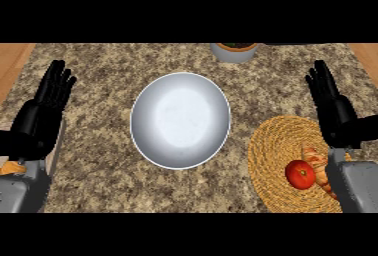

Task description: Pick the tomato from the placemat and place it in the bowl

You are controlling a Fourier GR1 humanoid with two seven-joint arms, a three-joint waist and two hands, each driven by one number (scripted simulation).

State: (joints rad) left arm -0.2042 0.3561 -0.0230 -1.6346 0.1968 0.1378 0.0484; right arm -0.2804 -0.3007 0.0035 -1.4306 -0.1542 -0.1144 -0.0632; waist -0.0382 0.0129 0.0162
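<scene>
Head view shows the tomato point(300, 174) on the placemat point(275, 145) (right of the bowl point(180, 120), apart from it), both hands, left point(40, 117) and right point(334, 107), open and holding nothing: pick and placement remain undone.

Bacon-like strips just beside tomato point(300, 174)

A speckled stone counter point(96, 190) in brown, grey and cream fills nearly the whole view. At ten o'clock and two o'clock, strips of warm orange-brown wood point(13, 60) show past its side edges. At twelve o'clock a pale round pot point(236, 52) with dark contents stands at the counter's far edge, partly cut off. Light falls evenly, with soft shadows.
</scene>
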